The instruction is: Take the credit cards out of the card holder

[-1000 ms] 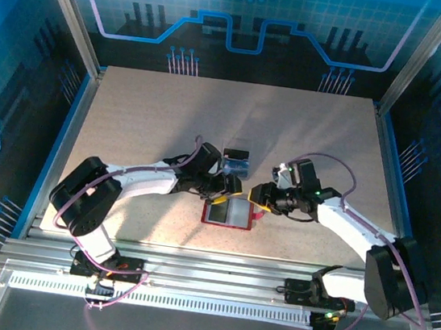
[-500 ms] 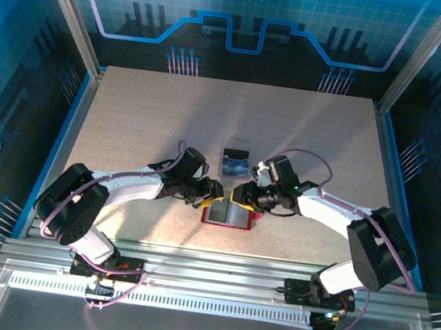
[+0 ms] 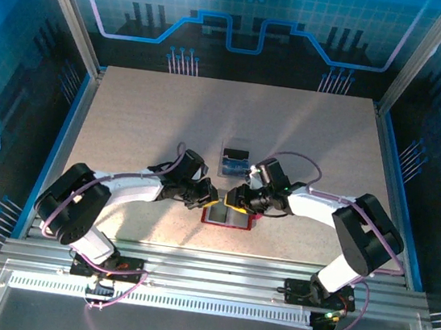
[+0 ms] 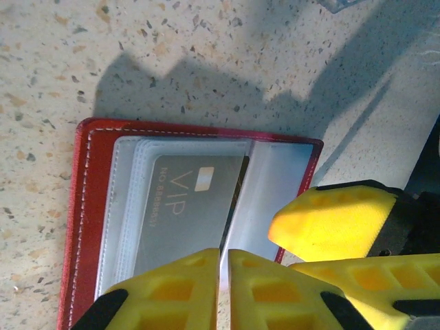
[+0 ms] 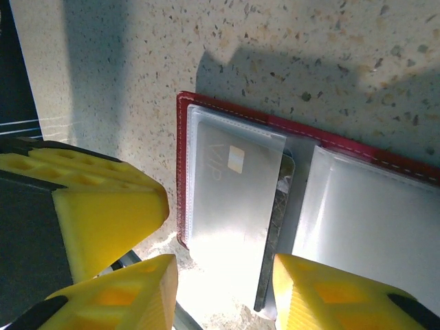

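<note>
Where it lies open and flat on the speckled table [image 3: 146,114], the card holder [image 4: 82,206] sits near the table's front edge, midway between the two arms, with its red stitched border showing all round the clear pockets. A VIP card [image 4: 185,206] is tucked in one pocket, and in the right wrist view a dark edge pokes out past that pocket's mouth toward the spine. The left gripper [image 4: 224,261] hangs over this page with its yellow fingers pressed almost together, leaving only a thin slit. Whether anything is caught in the slit cannot be told. The right gripper [image 5: 221,268] has its fingers spread, one on each side of the same page and pinching nothing. The two grippers meet nose to nose above the holder's far edge, with hardly any room between them. Just beyond them a blue card [image 3: 235,168] and a black card [image 3: 237,153] lie on the table, one behind the other. Farther back and to both sides the tabletop runs wide and bare to the blue walls, while the front has only a narrow strip before the metal rail [image 3: 215,266].
</note>
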### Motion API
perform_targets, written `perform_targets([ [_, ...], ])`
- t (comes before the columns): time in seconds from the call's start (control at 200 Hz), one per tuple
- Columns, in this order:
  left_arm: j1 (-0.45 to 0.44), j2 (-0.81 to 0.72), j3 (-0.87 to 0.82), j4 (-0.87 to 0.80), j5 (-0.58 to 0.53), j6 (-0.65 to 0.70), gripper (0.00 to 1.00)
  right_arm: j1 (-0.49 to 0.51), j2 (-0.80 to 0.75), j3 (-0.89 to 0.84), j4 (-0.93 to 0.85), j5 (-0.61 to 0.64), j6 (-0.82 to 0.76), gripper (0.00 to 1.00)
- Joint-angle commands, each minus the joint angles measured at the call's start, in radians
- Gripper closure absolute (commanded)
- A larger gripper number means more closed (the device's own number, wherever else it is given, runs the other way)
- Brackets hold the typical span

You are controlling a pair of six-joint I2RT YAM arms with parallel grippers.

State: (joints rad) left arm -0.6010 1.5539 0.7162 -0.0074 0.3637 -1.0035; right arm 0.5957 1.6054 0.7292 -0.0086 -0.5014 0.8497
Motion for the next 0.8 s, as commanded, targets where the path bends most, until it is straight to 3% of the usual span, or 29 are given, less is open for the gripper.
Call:
perform_targets([
  [0.0,0.007,0.023,-0.014,0.014,0.003,0.004,0.9,0.019,0.025,0.004,0.036,-0.012,0.015,0.59],
  [0.285,0.007,0.056,-0.033,0.039,0.006,-0.002,0.97,0.029,0.06,0.023,0.035,-0.028,0.011,0.6],
  [0.795,0.007,0.069,-0.055,0.008,-0.011,0.007,0.99,0.037,0.085,0.033,0.044,-0.038,0.015,0.63],
])
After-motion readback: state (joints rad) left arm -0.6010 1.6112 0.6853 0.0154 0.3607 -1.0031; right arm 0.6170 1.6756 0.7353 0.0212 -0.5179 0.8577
